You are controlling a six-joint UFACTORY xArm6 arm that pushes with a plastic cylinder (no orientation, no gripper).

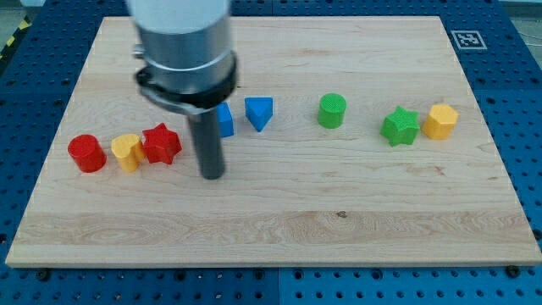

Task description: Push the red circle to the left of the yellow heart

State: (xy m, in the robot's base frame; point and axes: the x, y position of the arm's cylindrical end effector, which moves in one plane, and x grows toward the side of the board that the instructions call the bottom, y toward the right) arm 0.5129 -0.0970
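Note:
The red circle (86, 152) lies near the board's left edge. The yellow heart (127, 152) sits just to its right, close to it or touching. A red star (162, 144) touches the heart's right side. My tip (212, 175) rests on the board to the right of the red star and a little lower, apart from it. The rod rises from there into the arm's grey and black body at the view's top.
A blue block (224, 120) is partly hidden behind the rod, with a blue triangle (259, 112) to its right. A green circle (332, 110), a green star (400, 127) and a yellow hexagon (440, 121) lie further right on the wooden board (279, 220).

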